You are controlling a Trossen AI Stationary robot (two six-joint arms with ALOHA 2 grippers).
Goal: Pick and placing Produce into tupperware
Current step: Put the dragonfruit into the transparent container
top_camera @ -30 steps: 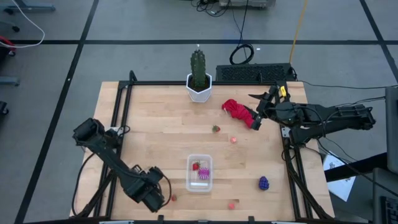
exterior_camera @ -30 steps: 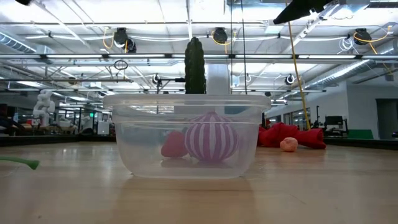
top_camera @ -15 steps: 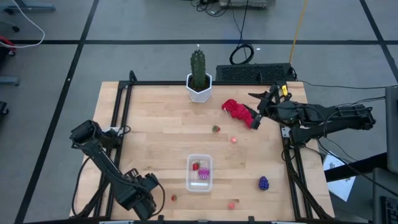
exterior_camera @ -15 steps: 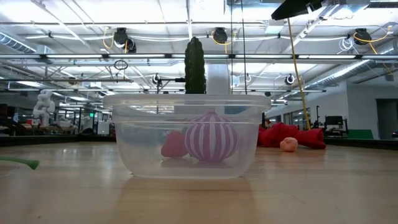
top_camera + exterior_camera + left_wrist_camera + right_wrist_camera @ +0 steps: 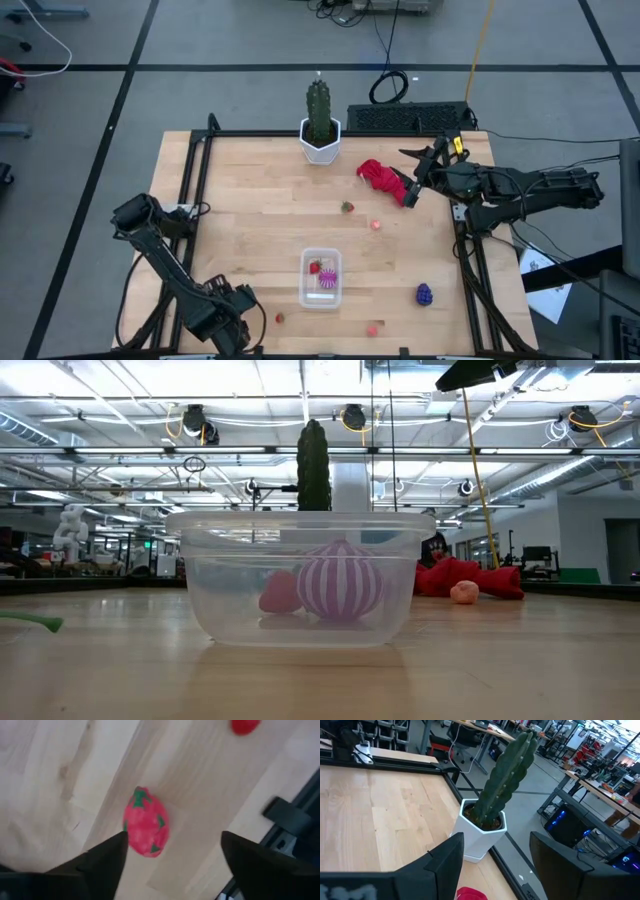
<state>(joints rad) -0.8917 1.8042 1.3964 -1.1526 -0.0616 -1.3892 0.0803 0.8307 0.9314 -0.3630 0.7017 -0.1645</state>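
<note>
The clear tupperware [image 5: 321, 278] [image 5: 300, 580] stands near the table's front middle. In it lie a red strawberry [image 5: 280, 592] and a magenta striped round piece [image 5: 340, 582]. My left gripper [image 5: 236, 322] [image 5: 175, 840] points down at the near left, open. A loose dragon fruit lies on the wood below it, close to one finger [image 5: 107, 857]. Other produce lies loose: a strawberry [image 5: 347, 207], a pink piece [image 5: 376, 225], a red piece [image 5: 372, 328] and a purple grape bunch [image 5: 424, 294]. My right gripper [image 5: 411, 193] [image 5: 495, 855] waits open, high at the far right.
A green cactus [image 5: 319, 105] in a white pot [image 5: 320, 146] stands at the far edge. A red cloth [image 5: 382, 177] lies below my right gripper. Black rails [image 5: 195, 190] border the table's sides. Bare wood lies between the pot and the tupperware.
My left arm has swung toward the table's near edge and a little toward the left, carrying its gripper along, away from the tupperware. The produce and the tupperware have stayed in place.
</note>
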